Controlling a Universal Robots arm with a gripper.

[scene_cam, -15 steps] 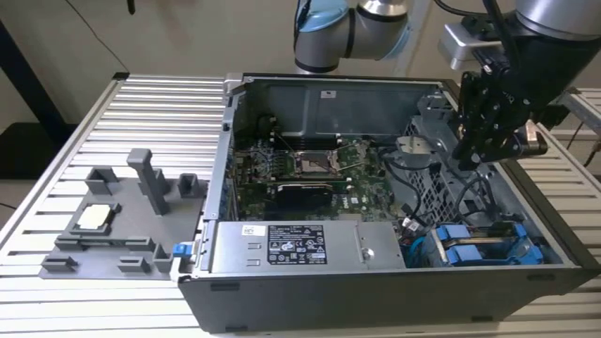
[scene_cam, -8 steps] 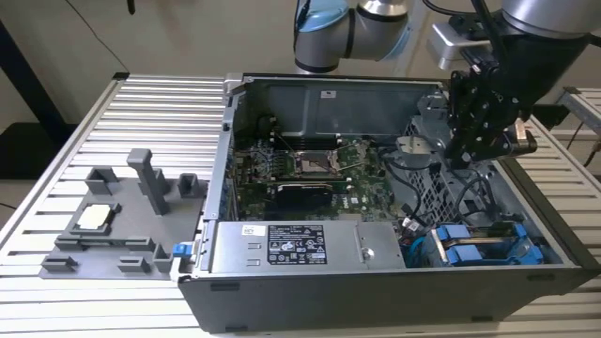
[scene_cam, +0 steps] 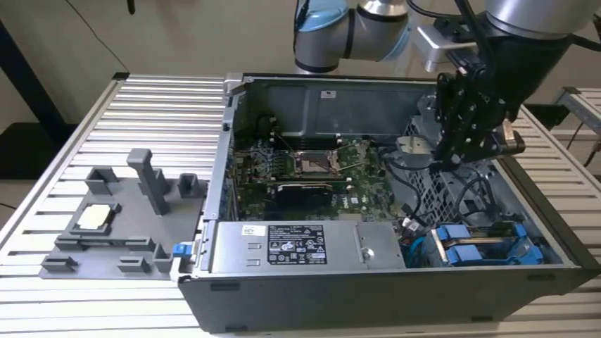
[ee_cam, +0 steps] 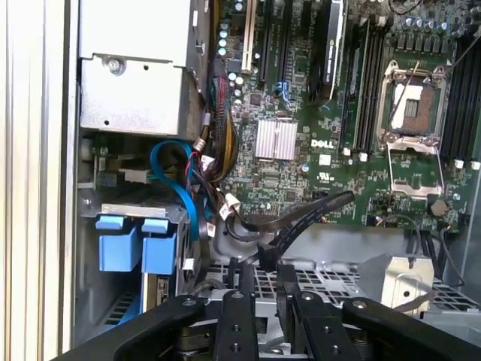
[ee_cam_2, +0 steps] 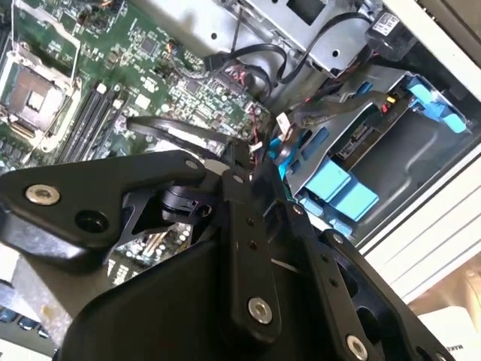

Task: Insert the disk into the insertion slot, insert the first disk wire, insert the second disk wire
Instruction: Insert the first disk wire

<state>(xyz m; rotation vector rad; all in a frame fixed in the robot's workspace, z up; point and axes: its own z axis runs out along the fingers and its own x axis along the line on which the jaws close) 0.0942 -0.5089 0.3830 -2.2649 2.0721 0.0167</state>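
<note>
Overall: an open case [scene_cam: 376, 303] lies on a slatted table [scene_cam: 141, 98]; the arm [scene_cam: 526, 28] reaches in from the far side in the exterior view.
Gripper: the gripper [scene_cam: 449, 156] hangs over the perforated metal cage [scene_cam: 427, 186] in the half of the case on the exterior view's right. It is near the disk but apart from it.
Pincer state: it is partly open.
Black cable: a flat black cable [ee_cam: 310, 218] crosses the board's edge and ends right at the gripper's tip in the first wrist view. Whether it is held, I cannot tell.
Disk: the disk [scene_cam: 469, 248] sits in the bay [scene_cam: 526, 236] at the case's corner, at the exterior view's lower right, just beside the power supply [scene_cam: 300, 246]. Its blue frame and two tabs [ee_cam: 139, 244] show; the metal body is mostly hidden.
Loose wires: a blue cable [ee_cam: 186, 197] loops between the disk and the board, beside a bundle of coloured wires.
Board: the green board [scene_cam: 246, 184] has an open processor socket [ee_cam: 413, 113].
Fixture: a grey fixture [scene_cam: 146, 179] stands on the table at the exterior view's left, beside the case, with a pale block [scene_cam: 97, 216] on it.
</note>
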